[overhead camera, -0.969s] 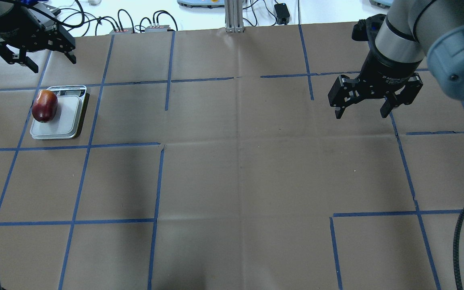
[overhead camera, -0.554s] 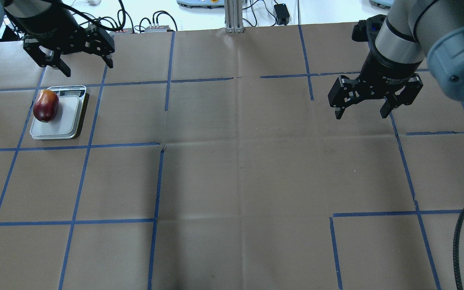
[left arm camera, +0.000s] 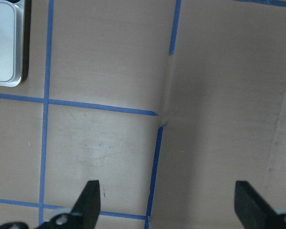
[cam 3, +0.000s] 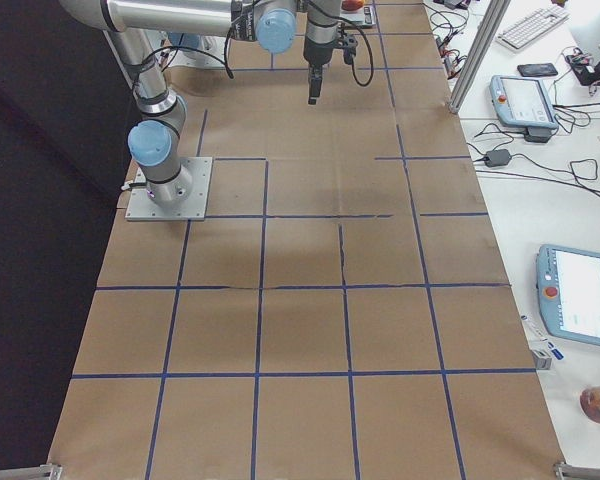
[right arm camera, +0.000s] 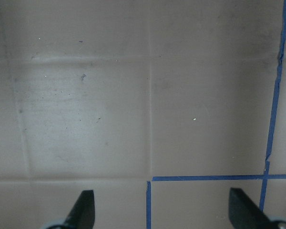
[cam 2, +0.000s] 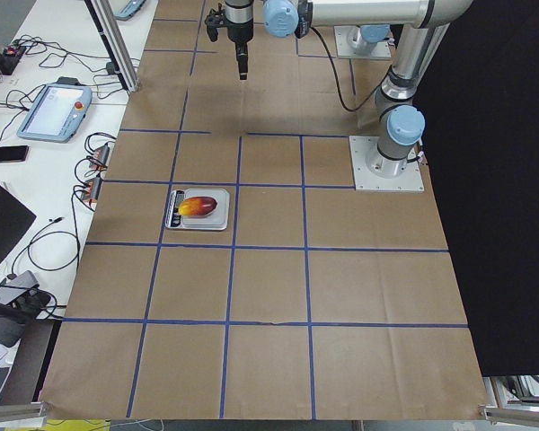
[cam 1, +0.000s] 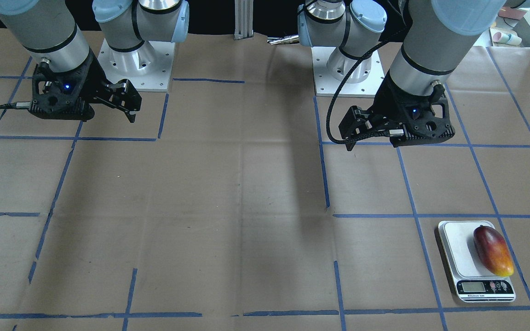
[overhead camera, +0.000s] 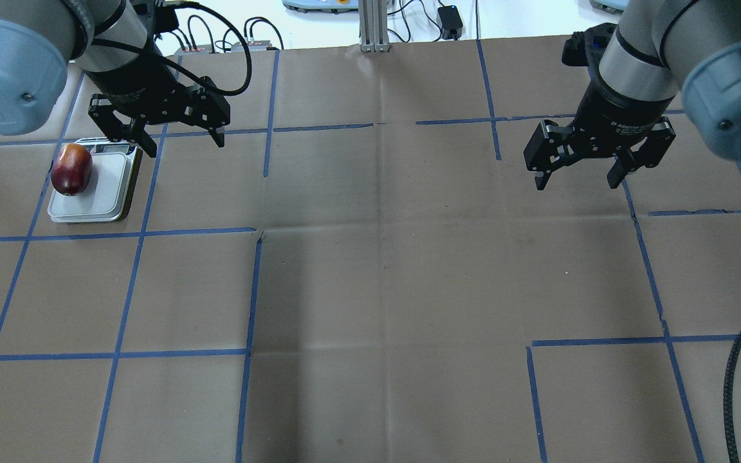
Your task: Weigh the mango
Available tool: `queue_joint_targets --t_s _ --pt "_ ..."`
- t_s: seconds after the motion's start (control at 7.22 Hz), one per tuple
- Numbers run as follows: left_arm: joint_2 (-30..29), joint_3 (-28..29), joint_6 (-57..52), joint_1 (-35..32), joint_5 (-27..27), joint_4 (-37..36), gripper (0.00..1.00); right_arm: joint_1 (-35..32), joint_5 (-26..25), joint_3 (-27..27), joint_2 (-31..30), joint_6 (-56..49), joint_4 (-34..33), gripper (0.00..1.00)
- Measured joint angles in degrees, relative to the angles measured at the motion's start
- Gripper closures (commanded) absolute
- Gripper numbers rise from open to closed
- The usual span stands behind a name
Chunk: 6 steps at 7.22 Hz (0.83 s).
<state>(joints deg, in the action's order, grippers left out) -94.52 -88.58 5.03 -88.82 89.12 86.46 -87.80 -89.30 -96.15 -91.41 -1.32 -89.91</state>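
Brown tabletop [overhead camera: 383,270] taped in blue squares. Two arms, both wrists pointing down: left pincer [overhead camera: 186,146] spread wide and empty just right of one scale [overhead camera: 110,193]; right pincer [overhead camera: 576,185] likewise spread, far right. One mango [overhead camera: 71,169] lying along scale's left edge. Display partly hidden overhead, digits seemingly too small to read.

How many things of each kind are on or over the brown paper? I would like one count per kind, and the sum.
Mango: 1
Scale: 1
Grippers: 2, the left gripper and the right gripper
Total: 4
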Motion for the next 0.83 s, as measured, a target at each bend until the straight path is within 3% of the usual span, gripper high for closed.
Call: queue_joint_targets --t_s 0.83 --pt "-0.08 0.86 -4.54 -0.69 0.02 0.69 0.0 0.0 0.0 0.0 0.0 0.0 0.0 0.0"
